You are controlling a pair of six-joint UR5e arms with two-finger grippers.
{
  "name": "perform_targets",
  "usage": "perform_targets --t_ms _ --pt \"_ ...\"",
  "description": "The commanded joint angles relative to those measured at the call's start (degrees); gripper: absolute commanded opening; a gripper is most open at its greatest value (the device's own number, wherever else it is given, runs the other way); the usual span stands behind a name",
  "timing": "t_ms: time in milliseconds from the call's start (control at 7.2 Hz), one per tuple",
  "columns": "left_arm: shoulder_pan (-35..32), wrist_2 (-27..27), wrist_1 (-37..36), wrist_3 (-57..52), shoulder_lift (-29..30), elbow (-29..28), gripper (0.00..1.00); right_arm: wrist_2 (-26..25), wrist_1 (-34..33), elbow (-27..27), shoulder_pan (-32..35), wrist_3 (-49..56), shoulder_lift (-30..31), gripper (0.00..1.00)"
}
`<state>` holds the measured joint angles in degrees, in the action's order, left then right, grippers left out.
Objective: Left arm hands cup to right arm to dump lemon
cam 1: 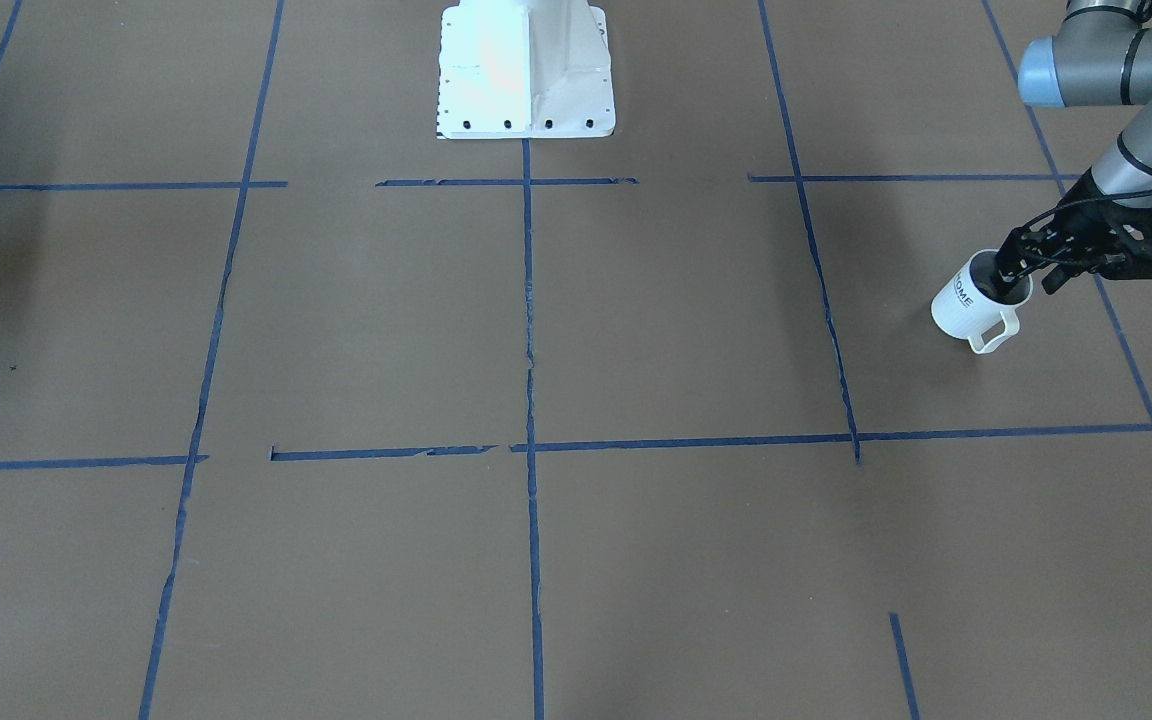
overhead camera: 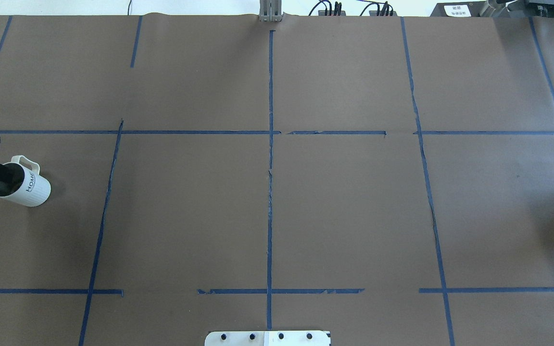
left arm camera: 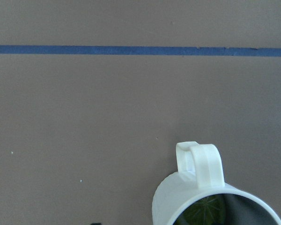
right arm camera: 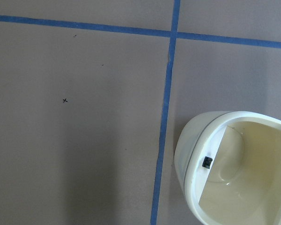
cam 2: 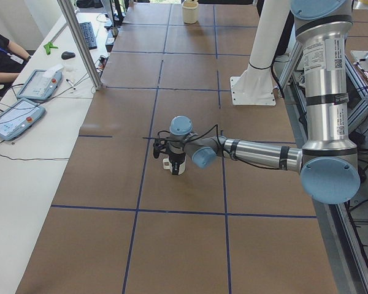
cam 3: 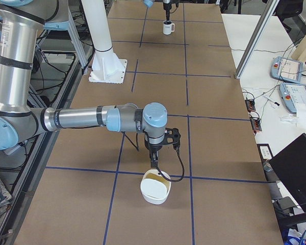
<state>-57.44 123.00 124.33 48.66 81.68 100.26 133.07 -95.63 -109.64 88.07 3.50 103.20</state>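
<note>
The white ribbed "HOME" cup [cam 1: 966, 305] is at the table's left end, and it also shows in the overhead view [overhead camera: 22, 186]. My left gripper [cam 1: 1014, 278] reaches down onto its rim with one finger inside and is closing on the rim. The left wrist view shows the cup's handle [left arm camera: 200, 164] and a yellow-green lemon slice [left arm camera: 207, 211] inside. The cup rests on the table. My right gripper [cam 3: 155, 162] points down over a cream bowl [cam 3: 155, 190] at the other end. I cannot tell whether it is open.
The brown table cover [overhead camera: 344, 202] carries a grid of blue tape lines. The robot's white base [cam 1: 526, 70] stands at mid-table. The cream bowl also fills the lower right of the right wrist view [right arm camera: 234, 164]. Operators' side tables hold tablets [cam 2: 15, 116].
</note>
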Motion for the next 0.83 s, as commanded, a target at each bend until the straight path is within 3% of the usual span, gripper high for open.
perform_targets --t_ms 0,556,694 --pt "0.0 2.1 -0.1 0.7 0.1 -0.1 0.04 0.0 0.0 0.0 0.0 0.0 0.1 1.00" --pt "-2.9 5.1 -1.9 0.6 0.1 2.3 0.00 0.0 0.3 -0.3 0.0 0.5 0.1 1.00" --pt "-3.6 5.0 -4.8 2.0 1.0 3.1 0.00 0.0 6.9 0.0 -0.1 0.1 0.3 1.00"
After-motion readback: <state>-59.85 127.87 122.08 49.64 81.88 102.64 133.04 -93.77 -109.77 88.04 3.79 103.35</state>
